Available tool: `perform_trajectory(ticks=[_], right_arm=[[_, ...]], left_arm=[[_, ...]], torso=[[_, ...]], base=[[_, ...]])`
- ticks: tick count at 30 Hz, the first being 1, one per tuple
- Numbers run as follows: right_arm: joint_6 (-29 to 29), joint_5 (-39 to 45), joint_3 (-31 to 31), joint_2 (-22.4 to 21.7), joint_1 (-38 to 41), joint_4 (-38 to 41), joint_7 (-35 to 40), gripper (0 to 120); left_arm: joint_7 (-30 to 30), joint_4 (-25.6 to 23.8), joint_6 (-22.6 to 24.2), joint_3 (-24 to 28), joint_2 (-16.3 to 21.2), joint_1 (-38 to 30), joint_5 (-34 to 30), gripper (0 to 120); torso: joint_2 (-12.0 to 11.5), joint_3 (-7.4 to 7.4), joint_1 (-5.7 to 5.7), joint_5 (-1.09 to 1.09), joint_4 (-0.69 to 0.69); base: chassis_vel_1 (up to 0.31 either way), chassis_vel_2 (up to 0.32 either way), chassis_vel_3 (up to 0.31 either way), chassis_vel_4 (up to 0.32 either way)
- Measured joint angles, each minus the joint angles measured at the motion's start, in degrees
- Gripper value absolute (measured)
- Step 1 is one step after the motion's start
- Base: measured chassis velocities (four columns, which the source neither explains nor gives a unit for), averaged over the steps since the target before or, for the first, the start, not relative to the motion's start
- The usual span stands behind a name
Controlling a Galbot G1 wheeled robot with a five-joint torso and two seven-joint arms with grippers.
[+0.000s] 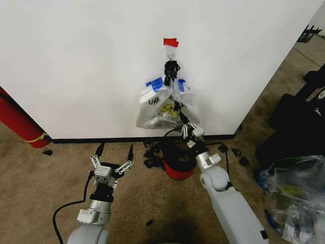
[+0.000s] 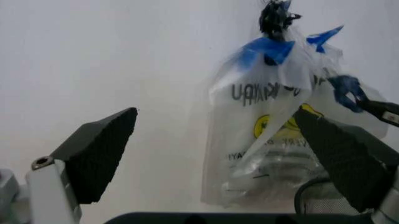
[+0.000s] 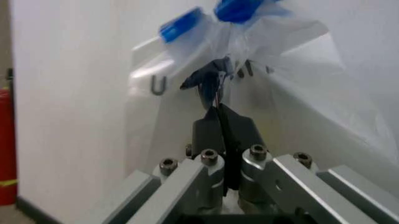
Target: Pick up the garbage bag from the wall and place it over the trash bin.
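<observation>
The garbage bag (image 1: 179, 104) hangs against the white wall (image 1: 76, 61) under a strip of red tape (image 1: 170, 41); it is whitish and see-through, with black lettering, a yellow smiley and blue trim. My right gripper (image 1: 186, 128) is raised to its lower right edge, and the right wrist view has the gripper (image 3: 219, 109) shut on a dark strip in front of the bag (image 3: 187, 93). The black mesh trash bin (image 1: 177, 163) with a red band stands on the carpet directly below. My left gripper (image 1: 114, 154) hovers open low to the left of the bin, facing the bag (image 2: 268, 140).
A black clip (image 1: 172, 66) holds a bundle of like bags at the hook. A long red cylinder (image 1: 18, 124) leans at the left wall. Small black pieces (image 1: 150, 152) lie by the baseboard. Dark bags (image 1: 299, 122) and a clear sack (image 1: 294, 193) crowd the right.
</observation>
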Motion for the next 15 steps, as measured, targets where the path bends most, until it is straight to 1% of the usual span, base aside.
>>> perform_trajectory(ticks=[2, 5, 8, 10, 15], right_arm=[[0.7, 1.3, 1.3, -1.6, -2.9, 1.4, -3.6, 0], [1.3, 2.0, 2.3, -2.8, -5.1, 2.4, -5.7, 0], [1.8, 2.5, 3.4, -4.7, -8.7, 3.9, -7.0, 0], [2.0, 2.6, 3.6, -5.1, -9.5, 4.2, -7.1, 0], [4.1, 2.8, 5.0, -7.2, -15.0, 5.2, -8.1, 0]], left_arm=[[0.0, -0.8, -0.2, 0.0, -0.1, 0.7, 0.2, 100], [0.0, -1.1, -0.5, 0.0, -0.3, 1.1, 0.3, 100], [-0.1, -1.3, -1.1, 0.1, -0.8, 1.8, 0.7, 100], [-0.1, -1.4, -1.2, 0.2, -0.9, 1.9, 0.8, 100], [-0.2, -1.8, -2.1, 0.5, -1.7, 2.8, 1.5, 100]], torso=[[0.0, 0.00, 0.00, 0.00, 0.00], [0.0, 0.00, 0.00, -0.01, -0.01], [0.0, 0.00, 0.00, 0.00, 0.00], [0.0, 0.00, 0.00, -0.01, 0.00], [0.0, -0.01, 0.00, 0.00, -0.01]], base=[[0.000, 0.000, 0.000, 0.000], [0.000, 0.000, 0.000, 0.000], [0.000, 0.000, 0.000, 0.000], [0.000, 0.000, 0.000, 0.000], [0.000, 0.000, 0.000, 0.000]])
